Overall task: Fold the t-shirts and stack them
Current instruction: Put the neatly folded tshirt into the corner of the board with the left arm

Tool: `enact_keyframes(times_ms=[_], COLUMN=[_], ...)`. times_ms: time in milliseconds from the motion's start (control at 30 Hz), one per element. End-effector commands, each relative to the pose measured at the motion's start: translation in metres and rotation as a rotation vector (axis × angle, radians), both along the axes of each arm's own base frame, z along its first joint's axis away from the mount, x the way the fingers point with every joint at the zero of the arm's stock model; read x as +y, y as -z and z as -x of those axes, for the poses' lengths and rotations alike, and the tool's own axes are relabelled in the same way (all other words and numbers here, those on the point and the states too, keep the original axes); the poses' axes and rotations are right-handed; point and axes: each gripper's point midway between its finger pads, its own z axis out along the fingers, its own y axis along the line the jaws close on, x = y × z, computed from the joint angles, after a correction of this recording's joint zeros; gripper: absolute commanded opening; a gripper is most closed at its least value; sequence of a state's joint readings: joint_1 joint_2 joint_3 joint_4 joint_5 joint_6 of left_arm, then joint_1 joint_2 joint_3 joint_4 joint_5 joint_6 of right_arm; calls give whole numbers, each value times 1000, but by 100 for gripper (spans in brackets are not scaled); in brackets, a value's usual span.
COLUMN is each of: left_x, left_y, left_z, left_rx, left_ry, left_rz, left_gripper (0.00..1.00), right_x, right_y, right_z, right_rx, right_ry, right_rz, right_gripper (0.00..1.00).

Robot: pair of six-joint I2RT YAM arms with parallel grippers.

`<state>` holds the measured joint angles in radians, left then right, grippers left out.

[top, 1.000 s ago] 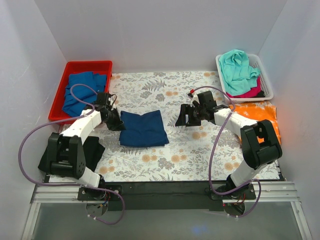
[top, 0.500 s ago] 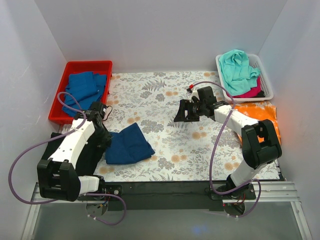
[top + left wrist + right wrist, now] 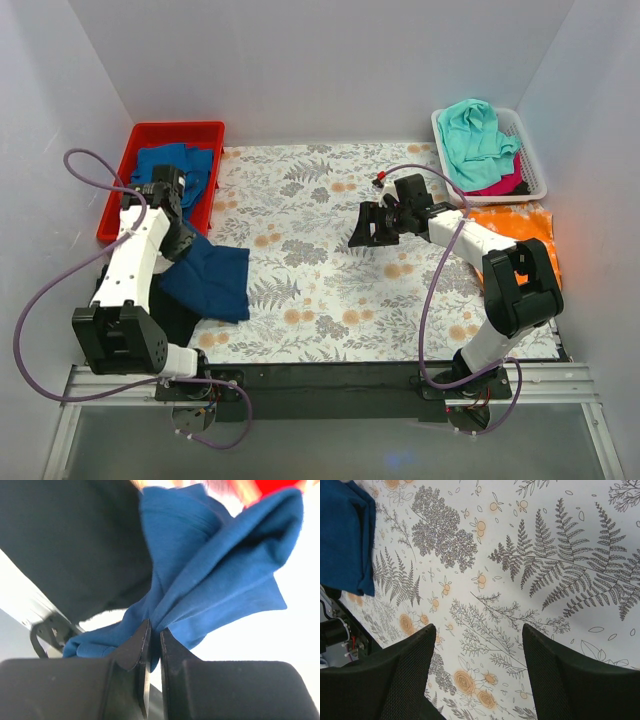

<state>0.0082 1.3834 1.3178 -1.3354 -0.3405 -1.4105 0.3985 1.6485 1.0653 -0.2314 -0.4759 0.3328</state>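
Top view: my left gripper, at the left of the frame, is pinched tight on the upper edge of a folded navy t-shirt. The shirt trails from it toward the lower right, partly over a black cloth. The red bin, with its stack of folded blue t-shirts, lies just above the gripper toward the upper left. I judge this nearer arm should place it there. My right gripper, mid-right, stands wide and empty over the floral tablecloth, well apart from the shirt
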Motion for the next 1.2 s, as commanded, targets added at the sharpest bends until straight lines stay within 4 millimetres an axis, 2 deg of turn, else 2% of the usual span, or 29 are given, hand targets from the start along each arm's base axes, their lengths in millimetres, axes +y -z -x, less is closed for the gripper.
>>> enact_keyframes(times_ms=[0, 267, 433, 533, 667, 767, 867, 1033, 1167], left_x=[30, 57, 67, 81, 103, 126, 136, 151, 169], left_y=[-14, 1, -6, 1, -3, -9, -8, -5, -5], left_z=[3, 24, 23, 32, 36, 33, 24, 23, 6], left_rx=[43, 115, 102, 134, 132, 156, 168, 182, 189], left_ry=[-25, -128, -154, -226, -316, -359, -379, -437, -466], left_rz=[-104, -194, -179, -182, -208, -270, -275, -302, -318], left_gripper=[0, 0, 0, 0, 0, 0, 0, 0, 0], right_x=[0, -4, -5, -5, -3, -4, -5, -6, -4], right_y=[-3, -8, -5, -6, -5, -4, 0, 4, 4], right_z=[3, 1, 3, 4, 7, 10, 14, 14, 13], right_rx=[-4, -11, 17, 26, 42, 47, 55, 57, 65], right_ry=[-27, -23, -27, -29, -34, -38, -41, -39, -39], right_rz=[-5, 1, 5, -1, -13, -13, -11, -9, -15], right_gripper=[75, 74, 74, 74, 73, 73, 73, 73, 73])
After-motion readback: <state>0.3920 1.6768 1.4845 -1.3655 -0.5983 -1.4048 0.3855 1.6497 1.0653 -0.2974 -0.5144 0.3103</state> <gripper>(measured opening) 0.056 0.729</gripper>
